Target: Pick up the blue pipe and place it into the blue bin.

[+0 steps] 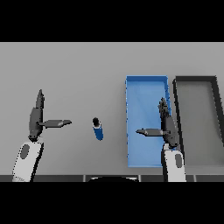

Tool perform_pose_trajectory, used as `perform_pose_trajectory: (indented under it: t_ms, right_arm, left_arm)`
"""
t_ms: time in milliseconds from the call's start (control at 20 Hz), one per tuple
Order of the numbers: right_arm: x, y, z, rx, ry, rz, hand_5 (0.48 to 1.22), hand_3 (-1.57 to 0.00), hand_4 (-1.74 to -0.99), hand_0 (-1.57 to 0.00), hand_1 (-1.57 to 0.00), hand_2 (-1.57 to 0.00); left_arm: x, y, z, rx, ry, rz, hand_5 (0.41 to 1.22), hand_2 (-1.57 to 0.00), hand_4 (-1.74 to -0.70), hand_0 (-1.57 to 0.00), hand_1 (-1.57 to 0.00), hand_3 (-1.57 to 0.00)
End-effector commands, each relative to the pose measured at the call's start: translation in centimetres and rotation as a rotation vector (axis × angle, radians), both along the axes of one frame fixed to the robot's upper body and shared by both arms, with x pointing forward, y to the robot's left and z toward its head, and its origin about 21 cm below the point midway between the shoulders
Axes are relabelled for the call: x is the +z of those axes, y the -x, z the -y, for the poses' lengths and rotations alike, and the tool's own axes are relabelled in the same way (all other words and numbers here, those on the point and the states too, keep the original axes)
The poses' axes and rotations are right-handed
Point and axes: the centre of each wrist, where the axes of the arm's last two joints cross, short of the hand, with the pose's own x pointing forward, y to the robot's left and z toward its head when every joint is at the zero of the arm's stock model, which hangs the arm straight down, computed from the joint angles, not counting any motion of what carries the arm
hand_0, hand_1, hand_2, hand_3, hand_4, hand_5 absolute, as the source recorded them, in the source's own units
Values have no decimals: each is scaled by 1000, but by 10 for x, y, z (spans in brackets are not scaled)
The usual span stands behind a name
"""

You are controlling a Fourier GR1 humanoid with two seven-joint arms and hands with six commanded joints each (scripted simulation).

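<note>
Soft, even light falls over the grey desk, neither bright nor dim, with no clear source and no glare anywhere. Shadows are almost missing: only a faint darkening sits beside the blue pipe. The blue bin has a paler floor with weak diagonal streaks of sheen. Edges everywhere look soft and slightly smeared.

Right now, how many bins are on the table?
2. The blue bin sits right of centre, under the right hand. The dark grey bin sits beside it at the far right. Nothing seems hidden.
</note>
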Motion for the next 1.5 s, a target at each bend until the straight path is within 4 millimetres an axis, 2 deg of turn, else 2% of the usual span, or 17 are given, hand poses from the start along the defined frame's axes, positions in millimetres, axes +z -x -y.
perform_pose_trajectory:
  t_ms: [0, 250, 300, 350, 400, 600, 700, 750, 950, 1100, 1250, 1450]
  right_arm:
    - [0, 0, 0, -1, 0, 0, 598, 1, -1254, 1, 1, 1]
    - [0, -3, 3, -6, 0, -4, 598, 1, -1254, 1, 1, 1]
    - [-1, 10, 17, 44, 125, 32, 598, 1, -1254, 1, 1, 1]
    - [0, 19, 23, 74, 187, 49, 597, 1, -1255, 1, 1, 1]
    - [2, 22, 23, 97, 234, 53, 597, 1, -1251, 1, 1, 1]
    - [10, 27, 19, 129, 290, 23, 594, 1, -1236, 1, 1, 1]
    - [12, 27, 24, 126, 291, 29, 593, 1, -1226, 1, 1, 1]
    - [11, 27, 19, 142, 285, 39, 594, 1, -1227, 1, 1, 1]
    - [7, 26, 21, 155, 290, 57, 609, 1, -1234, 1, 1, 1]
    - [11, 26, 22, 170, 284, 80, 633, 1, -1266, 1, 1, 1]
    - [13, 22, 18, 166, 285, 72, 642, 1, -1283, 1, 1, 1]
    - [8, 26, 24, 160, 286, 61, 653, 1, -1294, 1, 1, 1]
  left_arm:
    - [0, 0, 1, -1, 0, 5, 605, 1, -1186, 1, 1, 1]
    - [0, -3, 4, -6, -3, 10, 605, 1, -1186, 1, 1, 1]
    - [-2, 5, -9, -136, -39, -8, 605, 1, -1186, 1, 1, 1]
    - [0, 8, -23, -206, -63, -22, 606, 1, -1188, 1, 1, 1]
    - [0, 9, -28, -261, -69, -38, 604, 1, -1190, 1, 1, 1]
    - [0, 13, -35, -353, -94, -37, 603, 1, -1174, 1, 1, 1]
    - [3, 16, -36, -410, -123, -35, 605, 1, -1162, 1, 1, 1]
    - [2, 18, -33, -462, -119, -62, 598, 1, -1164, 1, 1, 1]
    - [4, 30, -16, -626, -123, -126, 557, 1, -1184, 1, 1, 1]
    - [3, 38, 6, -716, -125, -140, 523, 1, -1196, 1, 1, 1]
    - [2, 36, 32, -783, -135, -170, 502, 1, -1205, 1, 1, 1]
    - [-17, 40, 61, -816, -123, -161, 479, 1, -1207, 1, 1, 1]
